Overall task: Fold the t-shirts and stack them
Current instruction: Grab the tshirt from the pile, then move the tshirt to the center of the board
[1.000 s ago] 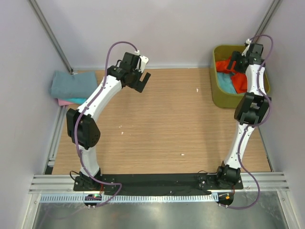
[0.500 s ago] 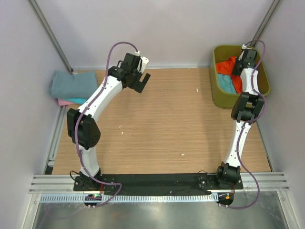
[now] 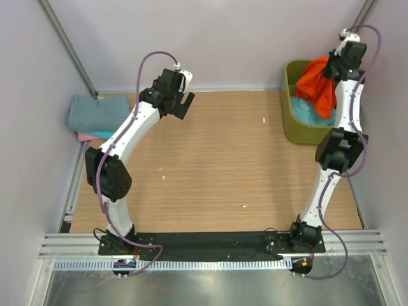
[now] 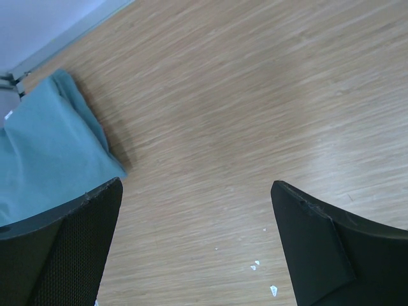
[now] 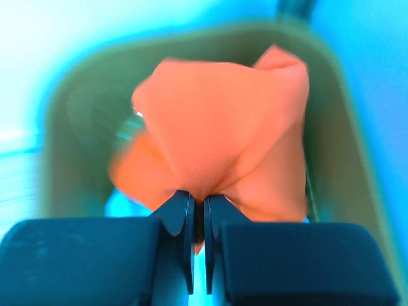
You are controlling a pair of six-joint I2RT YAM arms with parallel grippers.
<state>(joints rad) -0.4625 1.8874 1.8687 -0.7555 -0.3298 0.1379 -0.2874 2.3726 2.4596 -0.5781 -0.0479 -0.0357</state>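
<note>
A bright orange soft cloth t-shirt [image 5: 217,121] hangs bunched and creased from the right hand [image 5: 198,207], whose fingers are clamped on a pinch of its fabric. An olive-green plastic tub [image 3: 288,124] lies beneath. The left hand [image 4: 194,188] gapes apart beside a folded grey-blue t-shirt [image 4: 44,159].

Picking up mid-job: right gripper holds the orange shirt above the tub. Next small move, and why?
Probably lift straight up first: the right gripper is shut on the orange shirt, hanging bunched over the green tub, maybe not clear of it.
</note>
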